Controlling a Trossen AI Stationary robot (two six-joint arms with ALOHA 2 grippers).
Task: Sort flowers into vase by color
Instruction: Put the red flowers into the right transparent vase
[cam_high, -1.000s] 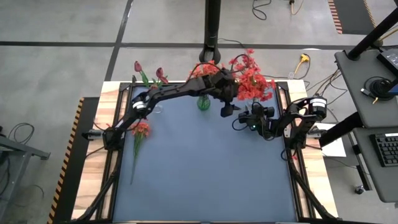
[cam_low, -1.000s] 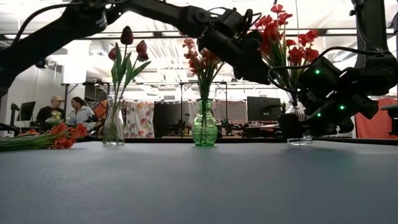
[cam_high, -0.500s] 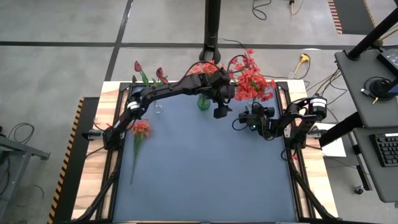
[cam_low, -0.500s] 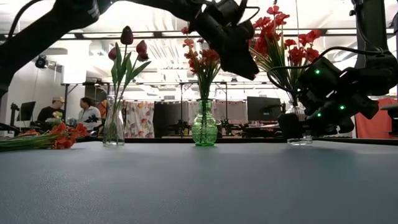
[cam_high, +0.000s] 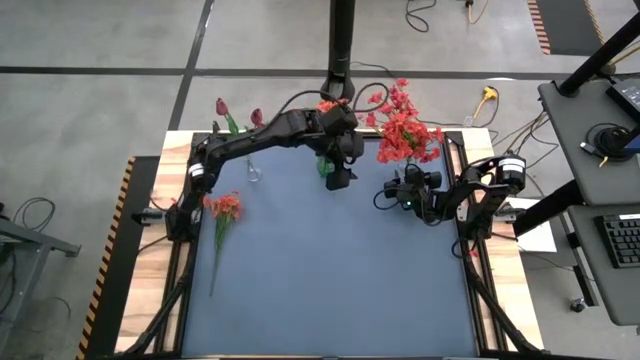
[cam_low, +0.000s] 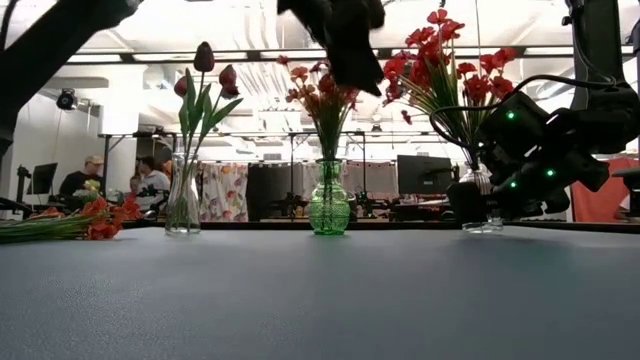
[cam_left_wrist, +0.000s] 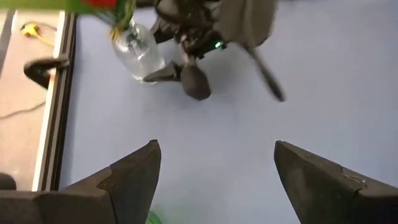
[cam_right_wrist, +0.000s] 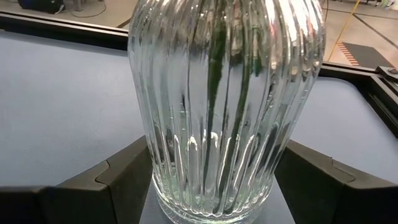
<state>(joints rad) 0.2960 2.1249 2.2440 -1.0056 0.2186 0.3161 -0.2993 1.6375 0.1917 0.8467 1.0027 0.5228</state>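
My left gripper (cam_high: 338, 180) (cam_left_wrist: 214, 158) hangs open and empty above the table, just in front of the green vase (cam_high: 326, 165) (cam_low: 328, 200) that holds orange-red blooms. My right gripper (cam_high: 395, 196) (cam_right_wrist: 214, 180) is at the clear ribbed vase (cam_right_wrist: 224, 93) (cam_low: 480, 205), which carries the red flowers (cam_high: 405, 135). A slim clear vase (cam_high: 253, 172) (cam_low: 182, 195) holds maroon tulip buds. More orange-red flowers (cam_high: 222, 215) (cam_low: 70, 222) lie flat on the mat at the left. My right gripper has the clear ribbed vase by its lower body just above the base (cam_right_wrist: 163, 177), one finger (cam_right_wrist: 127, 174) against each side wall. The fingers come in level from the table's right side. The vase stands upright with its base on the mat.
The blue mat (cam_high: 330, 280) is bare across its middle and near half. All three vases stand in a row along the far edge. Black frame rails (cam_high: 470, 270) run down both sides. People sit in the room beyond, at the low view's left (cam_low: 100, 180).
My left gripper has drawn away from the red bouquet, moving toward the table's left and rising, and is now by the green vase. The right gripper and the vases have stayed put.
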